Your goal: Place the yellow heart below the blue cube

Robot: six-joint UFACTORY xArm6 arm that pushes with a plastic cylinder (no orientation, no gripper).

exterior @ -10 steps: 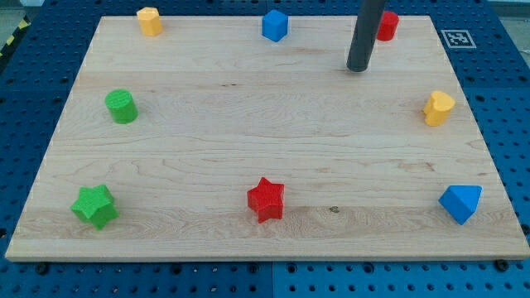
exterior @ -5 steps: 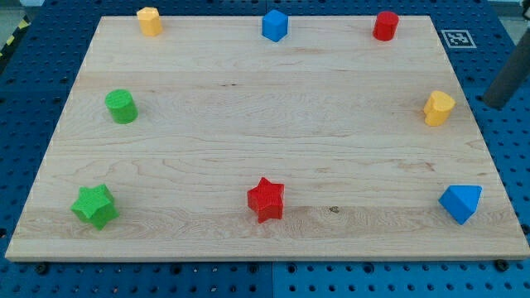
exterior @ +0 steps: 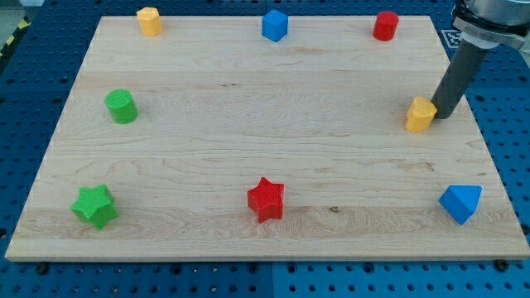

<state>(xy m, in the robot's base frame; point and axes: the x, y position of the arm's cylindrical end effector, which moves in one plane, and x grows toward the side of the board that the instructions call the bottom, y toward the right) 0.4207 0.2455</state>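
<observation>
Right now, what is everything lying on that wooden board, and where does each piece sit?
Yellow heart: one, yellow, right edge, mid-height.
Blue cube: one, blue, top middle.
Yellow block: one, yellow, top left.
Red cylinder: one, red, top right.
Green cylinder: one, green, left side.
Green star: one, green, bottom left.
Red star: one, red, bottom middle.
Blue block: one, blue, wedge-like, bottom right.
Wooden board: one, light wood, on a blue pegboard table.
My tip: one, dark rod end, against the yellow heart's right side.
</observation>
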